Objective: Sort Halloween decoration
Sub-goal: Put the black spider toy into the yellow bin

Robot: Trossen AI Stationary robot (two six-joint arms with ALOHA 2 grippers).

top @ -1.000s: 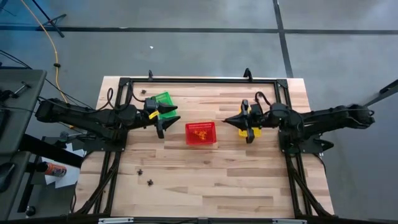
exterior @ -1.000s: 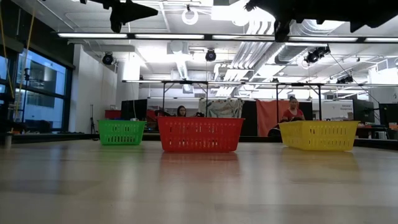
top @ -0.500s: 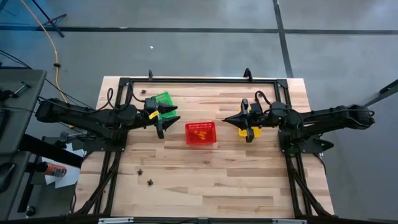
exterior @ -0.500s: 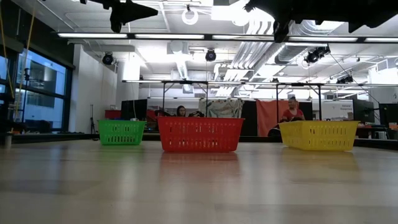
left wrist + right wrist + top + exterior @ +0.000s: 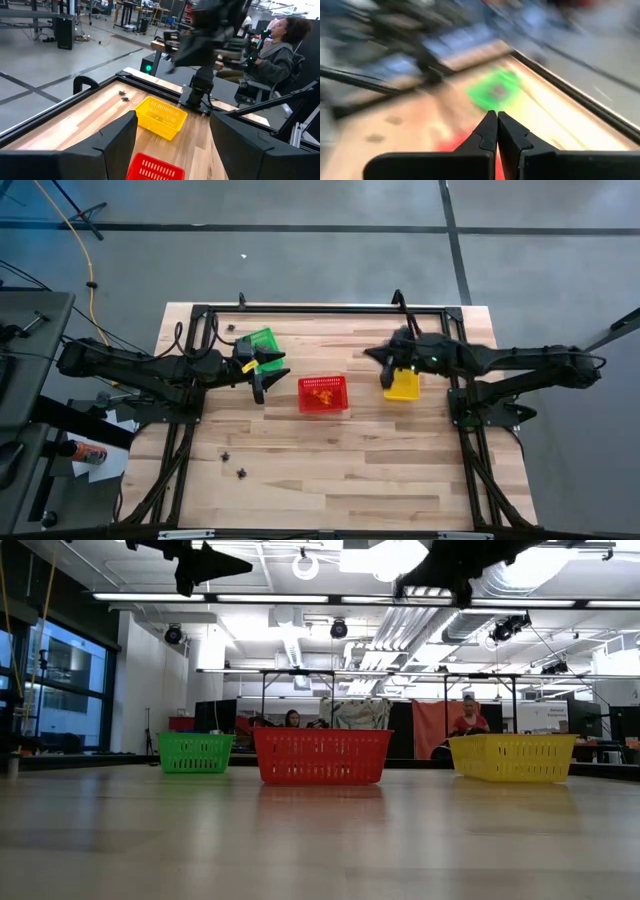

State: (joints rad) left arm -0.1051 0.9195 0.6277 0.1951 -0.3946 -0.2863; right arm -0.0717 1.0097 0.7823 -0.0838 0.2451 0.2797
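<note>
Three mesh baskets stand in a row on the wooden table: green (image 5: 262,341), red (image 5: 323,395) and yellow (image 5: 402,385). Orange trinkets (image 5: 321,390) lie in the red basket. Two black trinkets (image 5: 227,452) (image 5: 241,473) lie on the table near its front left, and another (image 5: 230,328) lies at the far left. My left gripper (image 5: 272,375) hovers open and level between the green and red baskets, with nothing between its fingers. My right gripper (image 5: 368,356) is shut and empty, high above the table just left of the yellow basket's far end.
A black frame (image 5: 320,308) runs along the table's far edge and sides. Two small dark trinkets (image 5: 123,95) lie near the far edge beyond the yellow basket (image 5: 161,117). People sit in the room behind the table (image 5: 280,45). Bare wood stretches across the near half (image 5: 340,470).
My right gripper has swung toward the table's far edge, tipping up from a steep downward slant to nearly level. It stayed shut. The yellow basket, half covered by it before, now shows almost whole. The baskets have kept their places.
</note>
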